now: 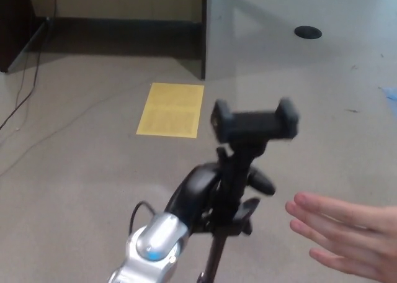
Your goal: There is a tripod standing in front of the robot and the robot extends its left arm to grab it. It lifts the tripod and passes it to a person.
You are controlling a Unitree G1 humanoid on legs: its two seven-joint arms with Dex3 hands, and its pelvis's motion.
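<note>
Tripod, black, slim-stemmed with a clamp-style phone holder on top (253, 125), is held above the beige carpet floor (74, 171), tilted toward the picture's right, stem running down out of frame. Robot's left hand (214, 193), black with silver wrist, has its fingers clamped on the stem just below the holder, a grip that leaves the top free for the taker. Person's bare open hand (338, 233) waits low right, near the tripod but not touching, so handover looks under way, not done. Right hand not visible. Room: floor around is open; yellow paper sheet (172, 110) and grey partition edge (205, 31) lie well behind, dark cable (28, 78) far left, nothing between tripod and waiting hand.
</note>
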